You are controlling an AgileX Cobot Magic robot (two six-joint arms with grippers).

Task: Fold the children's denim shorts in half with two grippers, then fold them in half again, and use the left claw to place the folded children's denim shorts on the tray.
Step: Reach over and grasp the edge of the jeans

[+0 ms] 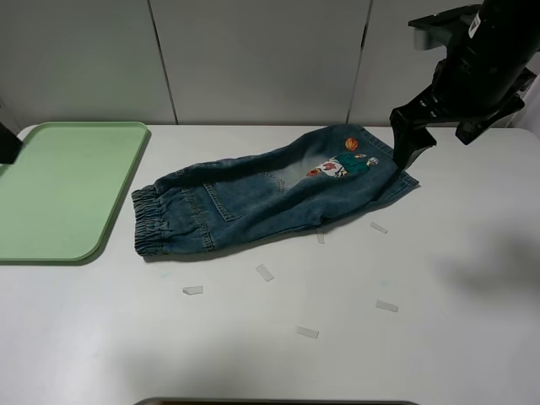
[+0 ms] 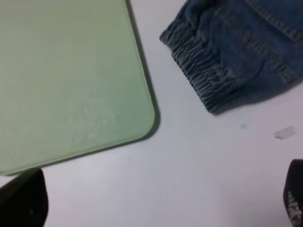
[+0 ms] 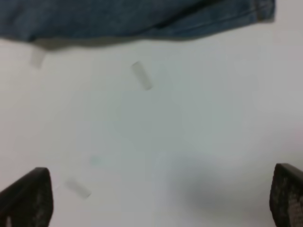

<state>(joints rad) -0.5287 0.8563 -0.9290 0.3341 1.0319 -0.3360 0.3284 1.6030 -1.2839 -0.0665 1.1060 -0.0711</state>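
The children's denim shorts (image 1: 253, 202) lie flat on the white table, the elastic waistband (image 1: 156, 221) toward the tray and the leg hem to the right, with cartoon patches (image 1: 342, 164) facing up. The light-green tray (image 1: 59, 190) sits at the left. My right gripper (image 1: 412, 152) hangs high up near the hem end, open; in the right wrist view (image 3: 156, 198) its fingertips (image 3: 26, 198) stand wide over bare table beside the denim (image 3: 132, 19). The left claw (image 2: 158, 208) is open and empty above the table, out at the left by the tray.
Several small strips of tape (image 1: 265, 272) lie on the table in front of the shorts. A sliver of the left arm (image 1: 7, 143) shows at the left edge, over the tray. Grey wall panels stand behind the table.
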